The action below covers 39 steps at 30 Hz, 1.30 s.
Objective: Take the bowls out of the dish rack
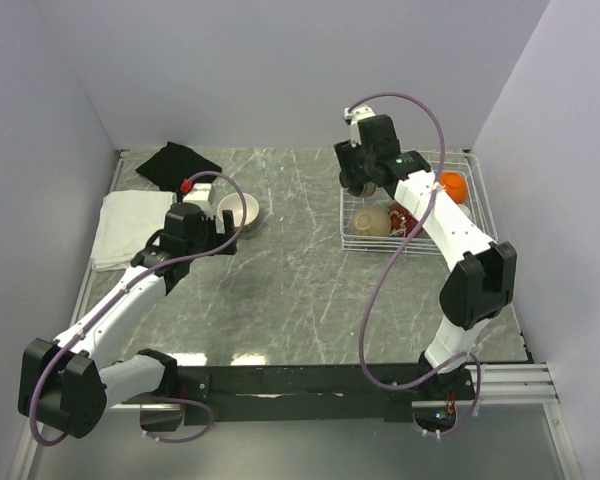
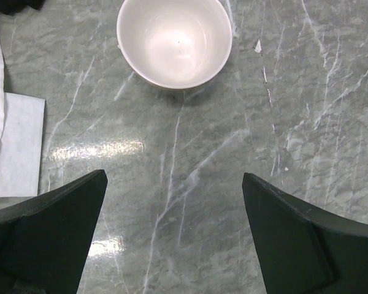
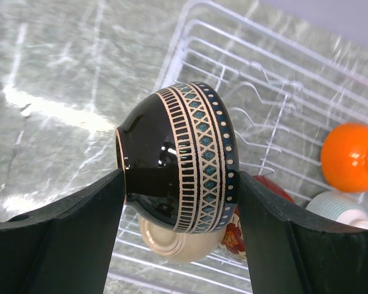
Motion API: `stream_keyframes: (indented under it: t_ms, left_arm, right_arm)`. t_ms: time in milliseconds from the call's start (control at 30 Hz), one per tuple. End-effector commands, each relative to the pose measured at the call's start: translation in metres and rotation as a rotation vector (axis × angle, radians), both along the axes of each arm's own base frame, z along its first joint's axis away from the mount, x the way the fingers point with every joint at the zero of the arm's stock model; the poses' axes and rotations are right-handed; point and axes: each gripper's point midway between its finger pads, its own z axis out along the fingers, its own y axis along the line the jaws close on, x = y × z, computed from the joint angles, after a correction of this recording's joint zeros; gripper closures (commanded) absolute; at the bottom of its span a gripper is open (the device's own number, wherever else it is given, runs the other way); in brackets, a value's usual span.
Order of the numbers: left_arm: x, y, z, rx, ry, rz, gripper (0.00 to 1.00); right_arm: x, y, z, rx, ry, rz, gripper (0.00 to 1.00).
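The white wire dish rack (image 1: 420, 243) (image 3: 245, 79) stands at the far right of the table. Above its left edge, my right gripper (image 1: 357, 186) (image 3: 181, 184) is shut on a black bowl with a cream and teal patterned band (image 3: 184, 153), held on its side. Below it in the rack lie an upturned beige bowl (image 1: 372, 221) (image 3: 178, 245), a red floral bowl (image 3: 276, 187), an orange bowl (image 1: 454, 186) (image 3: 349, 156) and a white striped bowl (image 3: 343, 208). My left gripper (image 1: 223, 222) (image 2: 175, 176) stands open just short of an upright white bowl (image 1: 238, 211) (image 2: 175, 40) on the table.
A folded white cloth (image 1: 130, 225) (image 2: 12, 147) lies at the left and a black cloth (image 1: 180, 163) at the back left. Walls close in the back and both sides.
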Motion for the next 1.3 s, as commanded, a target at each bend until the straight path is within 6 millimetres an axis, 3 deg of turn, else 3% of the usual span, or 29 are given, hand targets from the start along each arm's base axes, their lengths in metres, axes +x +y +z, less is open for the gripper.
stream_keyframes:
  t_ms: [0,200,467,500,533,600,833,900,1067,1100,1167,1200,1267]
  left_arm:
    - [0.002,-0.007,0.009,-0.035,-0.023,-0.011,0.00]
    - [0.002,-0.007,0.009,-0.047,-0.017,-0.003,0.00]
    - [0.000,-0.008,0.003,-0.081,0.025,0.026,0.01]
    - [0.000,-0.007,0.002,-0.084,0.032,0.032,0.01]
    - [-0.001,-0.006,0.000,-0.091,0.045,0.041,0.01]
    - [0.000,-0.003,0.000,-0.096,0.053,0.057,0.01]
    - [0.010,0.024,0.004,-0.175,0.112,0.167,0.00]
    - [0.012,0.020,0.008,-0.203,0.130,0.157,0.01]
    - [0.019,0.003,0.022,-0.271,0.173,0.111,0.01]
    - [0.023,-0.003,0.032,-0.292,0.167,0.088,0.00]
    - [0.023,-0.010,0.028,-0.300,0.220,0.065,0.01]
    - [0.027,-0.013,0.037,-0.311,0.216,0.056,0.01]
    - [0.024,-0.019,0.028,-0.326,0.293,0.041,0.01]
  right_arm:
    - [-0.009,0.016,0.081,-0.022,-0.242,0.057,0.76]
    - [-0.031,0.055,0.081,-0.093,-0.284,0.168,0.77]
    - [-0.062,0.109,0.043,-0.245,-0.312,0.320,0.79]
    - [-0.066,0.111,0.030,-0.268,-0.300,0.330,0.79]
    - [-0.071,0.121,0.033,-0.279,-0.335,0.340,0.79]
    - [-0.078,0.125,0.015,-0.313,-0.336,0.353,0.79]
    - [-0.103,0.141,-0.011,-0.341,-0.382,0.376,0.77]
    - [-0.115,0.142,-0.025,-0.380,-0.374,0.395,0.77]
    - [-0.129,0.154,-0.021,-0.371,-0.483,0.389,0.76]
    - [-0.135,0.153,-0.027,-0.414,-0.495,0.392,0.76]
    - [-0.140,0.159,-0.022,-0.410,-0.549,0.380,0.75]
    - [-0.146,0.159,-0.028,-0.463,-0.561,0.383,0.75]
    - [-0.149,0.163,-0.024,-0.454,-0.612,0.362,0.75]
